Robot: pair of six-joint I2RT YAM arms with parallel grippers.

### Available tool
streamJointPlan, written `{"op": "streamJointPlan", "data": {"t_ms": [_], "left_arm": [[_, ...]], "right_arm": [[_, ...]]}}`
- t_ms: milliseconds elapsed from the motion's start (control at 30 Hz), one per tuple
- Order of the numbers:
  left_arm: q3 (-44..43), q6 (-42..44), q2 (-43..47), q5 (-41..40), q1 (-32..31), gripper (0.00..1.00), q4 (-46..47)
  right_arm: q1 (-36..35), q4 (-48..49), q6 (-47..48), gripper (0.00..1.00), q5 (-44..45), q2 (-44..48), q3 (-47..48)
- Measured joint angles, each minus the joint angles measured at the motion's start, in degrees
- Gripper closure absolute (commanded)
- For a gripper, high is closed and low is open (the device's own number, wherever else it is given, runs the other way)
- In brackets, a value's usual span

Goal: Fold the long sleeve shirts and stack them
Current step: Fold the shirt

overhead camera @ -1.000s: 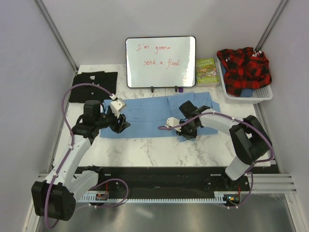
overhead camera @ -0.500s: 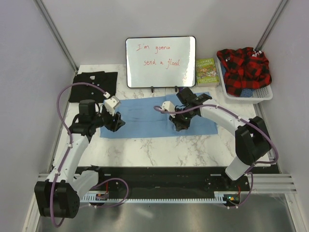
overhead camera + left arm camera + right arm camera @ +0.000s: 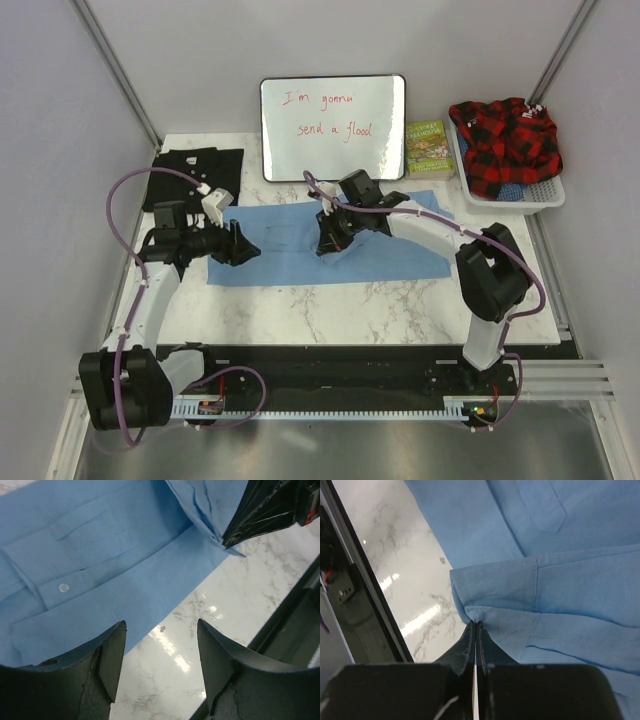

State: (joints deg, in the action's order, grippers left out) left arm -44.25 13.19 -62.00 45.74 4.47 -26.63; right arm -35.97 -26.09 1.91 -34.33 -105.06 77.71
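Note:
The light blue shirt (image 3: 280, 258) lies flat across the middle of the marble table, partly folded. My right gripper (image 3: 326, 245) is shut on a doubled edge of it (image 3: 490, 587) and holds that fold over the shirt's middle; the jaws meet at the cloth (image 3: 476, 623). My left gripper (image 3: 244, 250) is open and empty over the shirt's left end, with its fingertips (image 3: 161, 625) above the near hem (image 3: 115, 570) and bare table. The right gripper's fingers (image 3: 265, 510) show in the left wrist view. The black shirt (image 3: 193, 178) lies folded at the back left.
A whiteboard (image 3: 333, 128) stands at the back behind the shirt. A book (image 3: 429, 148) lies to its right. A white basket (image 3: 548, 196) at the back right holds a red plaid shirt (image 3: 505, 135). Bare marble (image 3: 330, 310) lies in front of the shirt.
My right gripper has carried the shirt's right part leftward, from right of centre to the middle. My left arm has stayed about where it was and its gripper now points right.

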Motion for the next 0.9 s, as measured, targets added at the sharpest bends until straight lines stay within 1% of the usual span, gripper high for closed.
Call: {"op": "streamJointPlan", "data": {"t_ms": [133,233,367,500,700,900], "left_arm": [[1.60,-9.05,-2.49,3.04,-0.04,0.27,3.17],[4.28,-16.09,-2.89,3.43,-0.04,0.28,6.23],[5.64,-22.32,-2.89,1.66,-0.04,0.28,8.76],[5.57,-23.93,-2.67,-2.82,0.13,0.29,9.62],[2.84,-24.02,-2.58,-12.33,1.79,0.28,8.22],[-1.20,-22.91,-4.20,-15.69,5.57,0.28,6.62]], "right_arm": [[-2.86,7.48,-6.99,1.00,1.70,-0.13,0.00],[-5.07,12.87,-11.56,1.00,3.74,-0.66,0.02],[-7.30,18.12,-16.48,1.00,6.34,-3.43,0.70],[-8.57,20.96,-19.89,1.00,8.90,-7.37,2.08],[-9.62,23.65,-23.89,1.00,12.20,-10.78,3.48],[-11.78,25.20,-26.23,1.00,15.10,-12.59,7.85]]}}
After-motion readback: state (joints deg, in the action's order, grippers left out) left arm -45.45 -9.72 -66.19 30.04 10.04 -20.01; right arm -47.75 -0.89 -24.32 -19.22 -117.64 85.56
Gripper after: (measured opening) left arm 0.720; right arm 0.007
